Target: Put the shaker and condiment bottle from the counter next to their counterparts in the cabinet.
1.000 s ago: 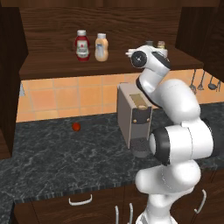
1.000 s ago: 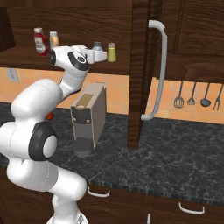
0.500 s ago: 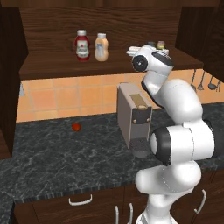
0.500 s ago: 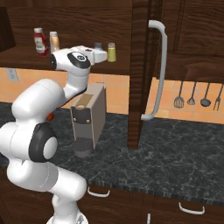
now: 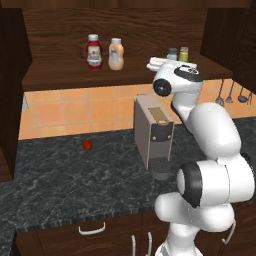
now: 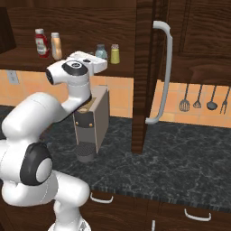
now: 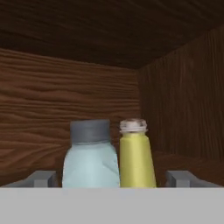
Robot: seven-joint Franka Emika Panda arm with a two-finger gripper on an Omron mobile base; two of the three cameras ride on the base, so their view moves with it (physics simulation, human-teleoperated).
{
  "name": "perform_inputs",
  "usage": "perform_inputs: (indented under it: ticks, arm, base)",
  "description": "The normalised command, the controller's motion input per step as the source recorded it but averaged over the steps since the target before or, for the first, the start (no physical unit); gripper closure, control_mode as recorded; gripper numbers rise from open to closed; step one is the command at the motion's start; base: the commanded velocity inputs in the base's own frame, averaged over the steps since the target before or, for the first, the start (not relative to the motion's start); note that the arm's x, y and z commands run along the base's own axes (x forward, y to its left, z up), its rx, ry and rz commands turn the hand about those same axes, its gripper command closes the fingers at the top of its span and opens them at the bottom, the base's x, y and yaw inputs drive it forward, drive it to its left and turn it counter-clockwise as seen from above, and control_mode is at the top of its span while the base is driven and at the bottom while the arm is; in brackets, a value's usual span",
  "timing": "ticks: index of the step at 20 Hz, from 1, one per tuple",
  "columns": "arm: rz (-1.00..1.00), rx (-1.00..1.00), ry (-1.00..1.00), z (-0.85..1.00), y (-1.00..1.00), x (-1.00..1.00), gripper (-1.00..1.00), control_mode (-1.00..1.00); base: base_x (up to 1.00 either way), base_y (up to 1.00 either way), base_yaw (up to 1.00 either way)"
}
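Shaker (image 7: pixel 91 155) is parked on the cabinet (image 5: pixel 60 75) shelf, upright, right up against the yellow-green shaker (image 7: pixel 135 155). From the hand view they look like they're touching or nearly so, blue-grey one on the left, yellow-green on the right, both close to the cabinet's back corner. Same pair shows in the left base view just past the robot's wrist, and in the right base view near the cabinet's open door.

Gripper (image 7: pixel 113 179) sits right in front of the two shakers with its jaws spread wide. One fingertip (image 7: pixel 41 179) pokes up well left of the blue-grey shaker and the other is off to the right of the yellow-green one, so both shakers sit in the gap and neither tip is touching anything. It's not holding a thing.

Condiment bottle (image 5: pixel 116 54) is further along the same shelf, standing just beside the red bottle (image 5: pixel 93 52), the two close but not quite touching as far as the left base view shows.

Down on the dark counter (image 5: pixel 75 175) there's a boxy coffee machine (image 5: pixel 152 131) right by the arm, and a small red thing (image 5: pixel 87 145) sitting off by itself near the tiled wall.
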Motion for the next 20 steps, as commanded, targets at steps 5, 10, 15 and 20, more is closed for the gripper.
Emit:
perform_inputs:
  ticks: [5,10,15,20]
  arm:
    - [-0.01,0.0,0.0,0.18,0.13,-1.0,-1.0,-1.0]
    - [0.0,0.03,-0.06,0.41,0.37,-1.0,-1.0,-1.0]
    - [0.0,0.02,-0.06,0.21,0.12,-1.0,-1.0,-1.0]
    - [0.05,0.0,0.11,0.07,-0.05,-1.0,-1.0,-1.0]
  base:
    - [0.0,0.0,0.0]
    - [0.0,0.0,0.0]
    - [0.0,0.0,0.0]
    - [0.0,0.0,0.0]
